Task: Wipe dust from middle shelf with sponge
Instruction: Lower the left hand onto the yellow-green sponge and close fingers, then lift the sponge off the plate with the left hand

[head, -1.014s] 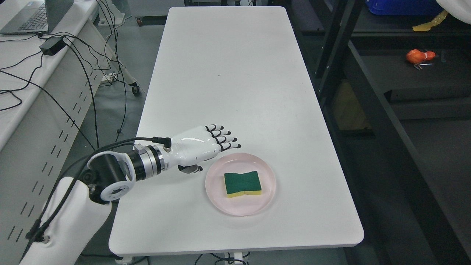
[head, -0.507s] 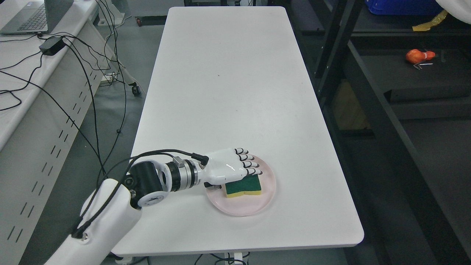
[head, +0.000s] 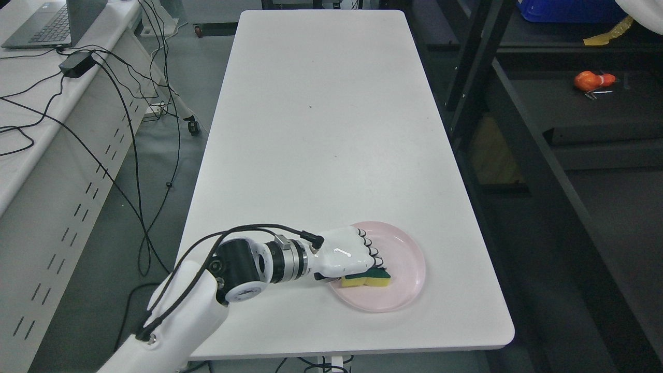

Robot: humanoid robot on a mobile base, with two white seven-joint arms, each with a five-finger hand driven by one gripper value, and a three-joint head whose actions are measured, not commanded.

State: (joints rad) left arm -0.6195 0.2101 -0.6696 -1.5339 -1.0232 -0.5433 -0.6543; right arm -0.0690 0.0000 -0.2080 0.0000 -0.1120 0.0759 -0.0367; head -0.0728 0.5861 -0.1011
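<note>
Head view: the left hand [head: 348, 255] has been lowered onto the sponge [head: 366, 280], fingers [head: 374, 255] now curled over it on the pink plate [head: 409, 267], which has been pushed nearer the surface [head: 321, 119] edge. Lifting seems next; open room is left toward the dark shelf [head: 595, 119].

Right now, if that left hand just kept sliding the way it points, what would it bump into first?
The left hand points right, fingers curled over the sponge. Going on, it would likely meet the pink plate's far rim first, then bare table; depth is uncertain.
</note>
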